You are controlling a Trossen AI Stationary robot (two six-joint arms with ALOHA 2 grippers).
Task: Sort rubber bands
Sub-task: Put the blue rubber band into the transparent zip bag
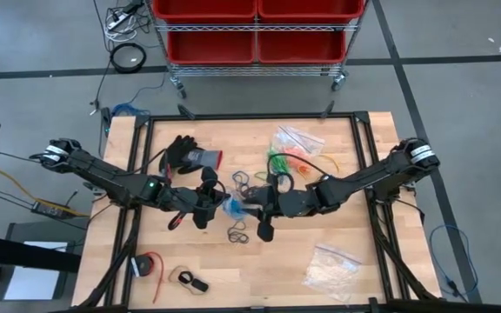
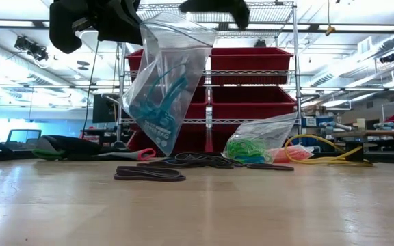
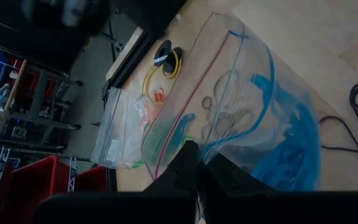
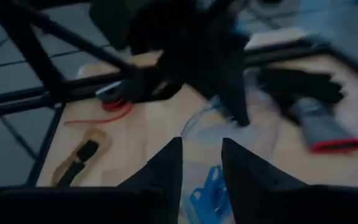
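Observation:
A clear zip bag (image 2: 159,96) with blue rubber bands (image 3: 284,143) inside hangs over the middle of the table. My left gripper (image 1: 209,204) (image 3: 196,155) is shut on its top edge. My right gripper (image 1: 263,207) (image 4: 201,165) stands open by the right side of the bag's mouth (image 2: 197,31), with a gap between its fingers. Black rubber bands (image 1: 243,183) (image 2: 149,174) lie loose on the wood around the bag. A second clear bag (image 1: 296,149) (image 2: 258,143), holding green and orange bands, lies flat at the far right. My left gripper pinches the bag's top edge by the red zip line (image 3: 178,140) between its two fingers, at the left end of the mouth. The fingers slant downward from the table's left. The bag hangs tilted below them, clear of the table. Whether my right gripper touches the bag's rim, I cannot tell.
A black glove (image 1: 185,156) lies at the far left. A yellow cable (image 2: 320,154) loops beside the far bag. A bag of whitish pieces (image 1: 330,265) lies near the right front. A red item (image 1: 150,263) and a small strap (image 1: 190,280) lie at the left front.

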